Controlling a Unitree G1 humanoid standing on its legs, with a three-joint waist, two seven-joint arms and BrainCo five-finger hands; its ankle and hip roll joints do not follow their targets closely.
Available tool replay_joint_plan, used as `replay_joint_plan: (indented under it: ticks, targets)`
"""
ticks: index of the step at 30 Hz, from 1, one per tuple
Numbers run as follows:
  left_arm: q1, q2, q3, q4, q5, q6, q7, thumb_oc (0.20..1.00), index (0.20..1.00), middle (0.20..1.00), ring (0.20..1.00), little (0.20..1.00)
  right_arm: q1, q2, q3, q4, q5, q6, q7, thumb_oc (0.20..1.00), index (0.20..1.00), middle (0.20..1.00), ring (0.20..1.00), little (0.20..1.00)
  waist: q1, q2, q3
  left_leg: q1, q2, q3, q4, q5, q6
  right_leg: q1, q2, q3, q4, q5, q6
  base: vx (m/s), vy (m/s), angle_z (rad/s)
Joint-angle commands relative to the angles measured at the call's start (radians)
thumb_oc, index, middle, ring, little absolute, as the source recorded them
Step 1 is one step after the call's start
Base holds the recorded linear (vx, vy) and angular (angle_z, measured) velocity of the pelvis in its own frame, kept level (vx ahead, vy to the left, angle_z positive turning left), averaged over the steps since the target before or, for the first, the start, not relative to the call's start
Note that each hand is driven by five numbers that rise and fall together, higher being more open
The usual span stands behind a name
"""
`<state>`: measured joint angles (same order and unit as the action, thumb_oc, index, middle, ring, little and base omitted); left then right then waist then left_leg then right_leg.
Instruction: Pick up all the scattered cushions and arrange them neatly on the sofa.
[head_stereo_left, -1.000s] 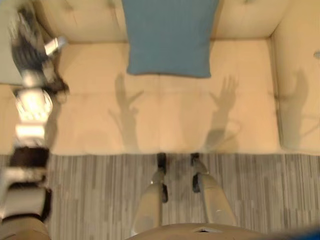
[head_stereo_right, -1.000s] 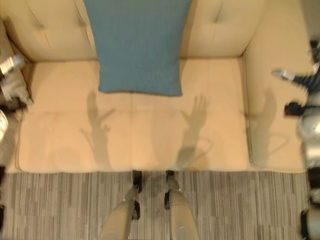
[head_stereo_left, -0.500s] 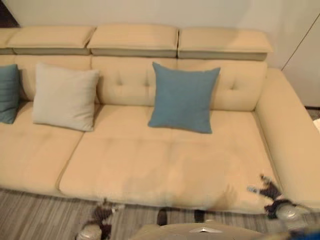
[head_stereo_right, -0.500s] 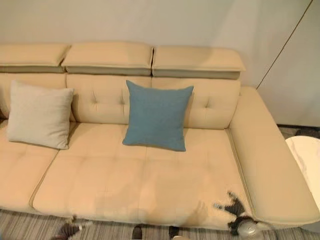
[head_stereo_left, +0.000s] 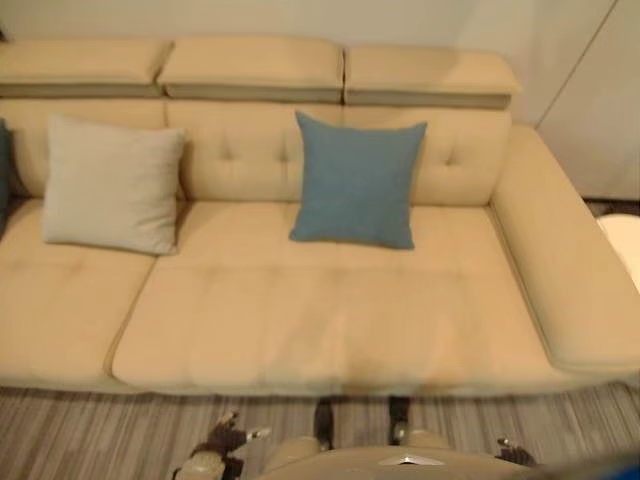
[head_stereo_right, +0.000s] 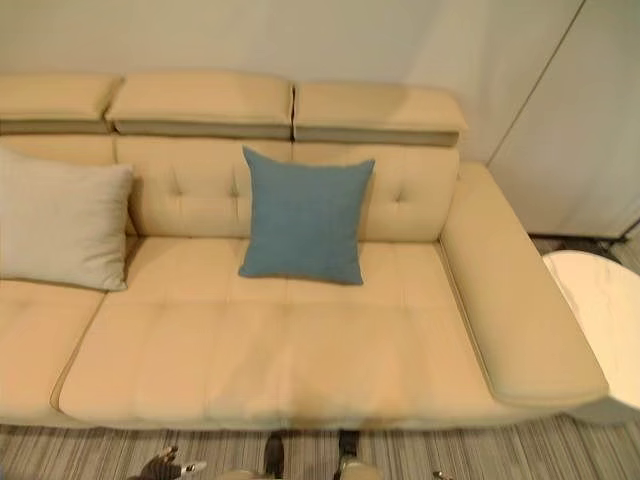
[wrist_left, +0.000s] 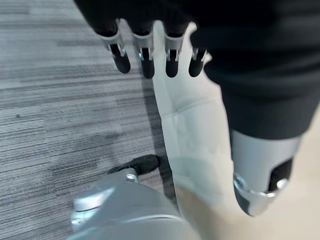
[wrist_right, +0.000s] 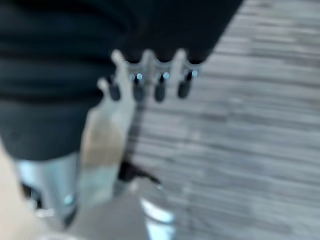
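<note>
In front of me stands the beige sofa (head_stereo_left: 330, 320), with its right armrest (head_stereo_left: 560, 260) running toward me. A blue cushion (head_stereo_left: 355, 180) leans upright against the tufted backrest, near the middle of the seat before me. To its left, well apart, a cream cushion (head_stereo_left: 110, 185) also leans against the backrest. At the far left edge I see a thin strip of another dark blue cushion (head_stereo_left: 4, 175), mostly cut off. All of these are on the sofa seat. The striped grey carpet (head_stereo_left: 90, 430) lies in front of the sofa.

My left hand (head_stereo_left: 225, 440) hangs low beside my body, over the carpet just in front of the sofa. In the left wrist view my left hand (wrist_left: 150, 50) has straight, relaxed fingers and it holds nothing. My right hand (wrist_right: 150, 80) is also low at my side above the carpet; its fingers point down, straight and loose, with nothing between them. To the right of the sofa, past the armrest, there is a pale round table (head_stereo_right: 600, 310) near the white wall.
</note>
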<state>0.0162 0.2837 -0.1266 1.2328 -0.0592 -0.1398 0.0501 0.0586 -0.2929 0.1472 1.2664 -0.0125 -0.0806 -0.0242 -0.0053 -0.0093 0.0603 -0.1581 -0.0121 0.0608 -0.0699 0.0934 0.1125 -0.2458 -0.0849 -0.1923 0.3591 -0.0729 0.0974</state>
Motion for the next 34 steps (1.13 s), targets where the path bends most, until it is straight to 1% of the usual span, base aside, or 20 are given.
replay_joint_plan:
  ticks: [1, 3, 5, 6, 7, 8, 9, 10, 11, 12, 13, 14, 15, 16, 17, 19, 21, 24, 29, 34]
  targets:
    - [-0.022, 0.036, 0.001, -0.001, 0.03, 0.003, 0.014, 1.0, 1.0, 1.0, 1.0, 1.0, -0.047, -0.022, 0.022, -0.034, 0.011, -0.011, -0.015, 1.0, 1.0, 1.0, 1.0, 1.0, 0.0, -0.052, 0.015, 0.094, -0.067, -0.032, -0.017, -0.154, -0.026, 0.185, 0.05, -0.004, -0.132, -0.103, -0.029, -0.1, -0.119, -0.06]
    - [-0.024, 0.043, 0.002, 0.002, 0.029, 0.006, 0.014, 1.0, 1.0, 1.0, 1.0, 1.0, -0.049, -0.017, 0.031, -0.046, 0.018, -0.016, -0.015, 1.0, 1.0, 1.0, 1.0, 1.0, 0.003, -0.075, 0.004, 0.073, -0.081, -0.033, -0.017, -0.148, -0.033, 0.22, 0.082, 0.026, -0.135, -0.116, -0.029, -0.19, -0.168, -0.08]
    - [-0.035, 0.043, 0.01, -0.002, 0.018, 0.005, 0.023, 1.0, 1.0, 1.0, 1.0, 1.0, -0.068, -0.014, 0.058, -0.061, 0.015, -0.015, -0.028, 1.0, 1.0, 1.0, 1.0, 1.0, 0.028, -0.097, 0.006, 0.03, -0.084, -0.009, -0.001, -0.127, -0.046, 0.252, 0.095, 0.015, -0.215, -0.125, -0.054, -0.35, -0.225, 0.05]
    - [-0.043, 0.037, 0.01, 0.002, 0.013, 0.005, 0.03, 1.0, 1.0, 1.0, 1.0, 1.0, -0.074, -0.01, 0.076, -0.068, 0.019, -0.022, -0.036, 1.0, 1.0, 1.0, 1.0, 1.0, 0.025, -0.103, 0.002, 0.005, -0.083, -0.01, -0.013, -0.092, -0.056, 0.255, 0.119, 0.049, -0.289, -0.126, -0.078, -0.29, -0.178, 0.09]
    - [-0.043, 0.037, 0.01, 0.002, 0.013, 0.004, 0.03, 1.0, 1.0, 1.0, 1.0, 1.0, -0.074, -0.01, 0.076, -0.068, 0.019, -0.022, -0.036, 1.0, 1.0, 1.0, 1.0, 1.0, 0.025, -0.103, 0.001, 0.004, -0.082, -0.01, -0.013, -0.092, -0.056, 0.255, 0.119, 0.049, -0.291, -0.124, -0.078, -0.57, -0.277, 0.31]
    - [-0.075, 0.031, -0.009, -0.006, 0.016, 0.006, 0.042, 1.0, 1.0, 1.0, 1.0, 1.0, -0.087, -0.022, 0.085, -0.066, 0.024, -0.018, -0.043, 1.0, 1.0, 1.0, 1.0, 1.0, 0.01, -0.096, 0.02, -0.041, -0.073, -0.024, -0.017, -0.036, -0.083, 0.241, 0.148, 0.075, -0.345, -0.108, -0.105, -0.49, -0.188, 0.4]
    - [-0.087, 0.028, -0.018, -0.011, 0.017, 0.005, 0.047, 1.0, 1.0, 1.0, 1.0, 1.0, -0.094, -0.027, 0.088, -0.065, 0.023, -0.018, -0.046, 1.0, 1.0, 1.0, 1.0, 1.0, 0.008, -0.092, 0.031, -0.054, -0.07, -0.035, -0.013, -0.026, -0.094, 0.231, 0.15, 0.072, -0.343, -0.103, -0.11, -0.49, -0.188, 0.49]
    - [-0.088, 0.028, -0.018, -0.011, 0.017, 0.005, 0.047, 1.0, 1.0, 1.0, 1.0, 1.0, -0.095, -0.027, 0.088, -0.065, 0.023, -0.018, -0.046, 1.0, 1.0, 1.0, 1.0, 1.0, 0.007, -0.092, 0.031, -0.055, -0.07, -0.037, -0.013, -0.025, -0.094, 0.23, 0.15, 0.071, -0.343, -0.103, -0.11, -0.28, -0.052, 0.39]
    - [-0.111, 0.025, -0.033, -0.019, 0.009, 0.002, 0.051, 1.0, 1.0, 1.0, 1.0, 1.0, -0.11, -0.036, 0.094, -0.064, 0.023, -0.018, -0.053, 1.0, 1.0, 1.0, 1.0, 1.0, 0.013, -0.091, 0.054, -0.079, -0.073, -0.069, 0.04, -0.04, -0.098, 0.211, 0.145, 0.07, -0.332, -0.09, -0.116, -0.26, -0.029, 0.39]
    - [-0.121, 0.02, -0.035, -0.019, 0.004, 0.001, 0.049, 1.0, 1.0, 1.0, 1.0, 1.0, -0.115, -0.041, 0.095, -0.062, 0.023, -0.019, -0.053, 1.0, 1.0, 1.0, 1.0, 1.0, 0.017, -0.091, 0.062, -0.089, -0.086, -0.111, 0.093, -0.072, -0.089, 0.203, 0.141, 0.069, -0.333, -0.081, -0.116, -0.33, -0.03, 0.27]
    - [-0.123, 0.013, -0.038, -0.016, -0.002, 0.0, 0.049, 1.0, 1.0, 1.0, 1.0, 1.0, -0.112, -0.043, 0.088, -0.06, 0.028, -0.023, -0.055, 1.0, 1.0, 1.0, 1.0, 1.0, 0.01, -0.093, 0.066, -0.087, -0.092, -0.124, 0.151, -0.119, -0.083, 0.201, 0.132, 0.065, -0.333, -0.075, -0.113, -0.23, 0.018, 0.05]
    - [-0.121, 0.003, -0.037, -0.009, -0.001, 0.003, 0.047, 1.0, 1.0, 1.0, 1.0, 1.0, -0.104, -0.043, 0.076, -0.047, 0.035, -0.019, -0.049, 1.0, 1.0, 1.0, 1.0, 1.0, 0.004, -0.103, 0.052, -0.073, -0.083, -0.104, 0.244, -0.2, -0.069, 0.2, 0.117, 0.067, -0.339, -0.069, -0.113, -0.14, 0.041, 0.06]
    - [-0.113, 0.0, -0.036, -0.002, 0.001, 0.004, 0.046, 1.0, 1.0, 1.0, 1.0, 1.0, -0.097, -0.044, 0.071, -0.04, 0.035, -0.021, -0.048, 1.0, 1.0, 1.0, 1.0, 1.0, 0.004, -0.104, 0.045, -0.061, -0.078, -0.101, 0.281, -0.23, -0.066, 0.207, 0.114, 0.071, -0.349, -0.067, -0.113, -0.06, 0.076, 0.05]
    - [-0.106, -0.007, -0.038, 0.008, 0.006, 0.005, 0.042, 1.0, 1.0, 1.0, 1.0, 1.0, -0.09, -0.044, 0.065, -0.031, 0.039, -0.021, -0.044, 1.0, 1.0, 1.0, 1.0, 1.0, 0.006, -0.102, 0.04, -0.022, -0.069, -0.101, 0.277, -0.255, -0.061, 0.218, 0.116, 0.083, -0.356, -0.065, -0.112, -0.01, 0.146, 0.11]
    - [-0.099, -0.017, -0.048, 0.004, 0.018, 0.006, 0.048, 1.0, 1.0, 1.0, 1.0, 1.0, -0.079, -0.04, 0.067, -0.011, 0.024, -0.017, -0.045, 1.0, 1.0, 1.0, 1.0, 1.0, 0.0, -0.094, 0.025, 0.017, -0.061, -0.107, 0.227, -0.243, -0.065, 0.223, 0.117, 0.084, -0.373, -0.057, -0.1, -0.02, 0.129, 0.02]
    - [-0.102, -0.019, -0.053, 0.007, 0.022, 0.006, 0.051, 1.0, 1.0, 1.0, 1.0, 1.0, -0.077, -0.038, 0.064, -0.005, 0.026, -0.016, -0.044, 1.0, 1.0, 1.0, 1.0, 1.0, -0.004, -0.093, 0.02, 0.031, -0.058, -0.1, 0.194, -0.229, -0.068, 0.224, 0.114, 0.086, -0.379, -0.047, -0.097, -0.04, 0.133, -0.16]
    - [-0.105, -0.023, -0.06, 0.005, 0.025, 0.008, 0.048, 1.0, 1.0, 1.0, 1.0, 1.0, -0.069, -0.031, 0.062, 0.012, 0.018, -0.011, -0.041, 1.0, 1.0, 1.0, 1.0, 1.0, -0.007, -0.081, -0.001, 0.091, -0.055, -0.099, 0.081, -0.214, -0.061, 0.233, 0.117, 0.086, -0.399, -0.039, -0.09, -0.01, 0.175, -0.25]
    - [-0.102, -0.027, -0.069, 0.01, 0.037, 0.01, 0.044, 1.0, 1.0, 1.0, 1.0, 1.0, -0.065, -0.023, 0.048, 0.031, 0.03, -0.006, -0.044, 1.0, 1.0, 1.0, 1.0, 1.0, -0.018, -0.066, -0.023, 0.14, -0.055, -0.097, -0.017, -0.182, -0.062, 0.241, 0.117, 0.082, -0.419, -0.027, -0.08, -0.02, 0.159, -0.12]
    - [-0.092, -0.025, -0.072, 0.018, 0.052, 0.011, 0.038, 1.0, 1.0, 1.0, 1.0, 1.0, -0.054, -0.008, 0.048, 0.047, 0.028, 0.0, -0.045, 1.0, 1.0, 1.0, 1.0, 1.0, -0.023, -0.049, -0.032, 0.158, -0.064, -0.082, -0.017, -0.192, -0.056, 0.26, 0.107, 0.08, -0.434, -0.011, -0.068, -0.03, 0.122, -0.14]
    - [-0.093, -0.021, -0.075, 0.023, 0.06, 0.013, 0.036, 1.0, 1.0, 1.0, 1.0, 1.0, -0.055, -0.006, 0.049, 0.046, 0.026, 0.002, -0.047, 1.0, 1.0, 1.0, 1.0, 1.0, -0.024, -0.045, -0.035, 0.166, -0.066, -0.071, -0.017, -0.194, -0.054, 0.272, 0.101, 0.081, -0.446, 0.002, -0.06, -0.04, 0.066, -0.02]
